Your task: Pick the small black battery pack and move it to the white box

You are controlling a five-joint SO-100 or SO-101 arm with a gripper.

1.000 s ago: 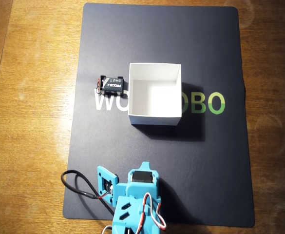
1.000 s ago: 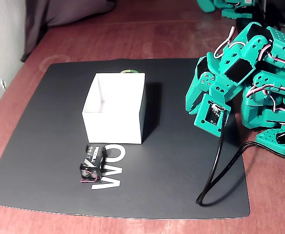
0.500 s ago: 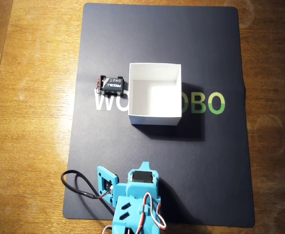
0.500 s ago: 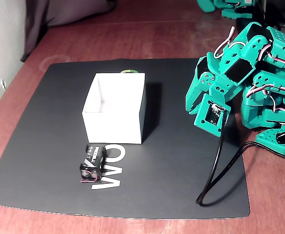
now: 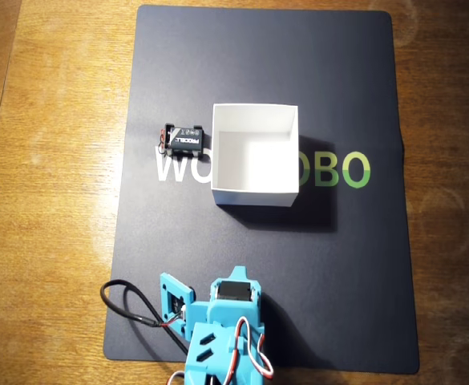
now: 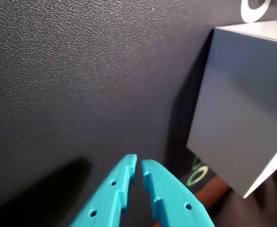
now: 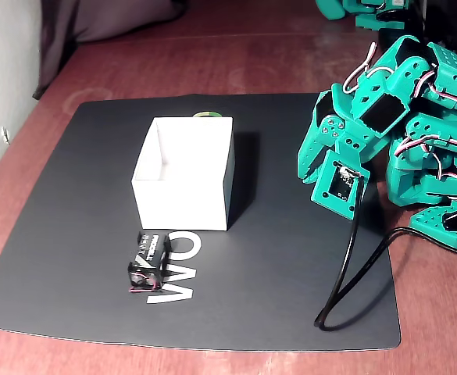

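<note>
Warm indoor light colours the wooden worktop [image 5: 58, 200] orange in the overhead view and reddish in the fixed view. The white box [image 5: 255, 155] has a bright patch on its floor and throws a soft shadow toward the lower right on the black mat [image 5: 314, 265]. In the wrist view the box wall [image 6: 242, 109] sits in grey shade, the mat's grain is sharp, and the end effector [image 6: 137, 166] is slightly soft, with a blurred shadow beside it.
</note>
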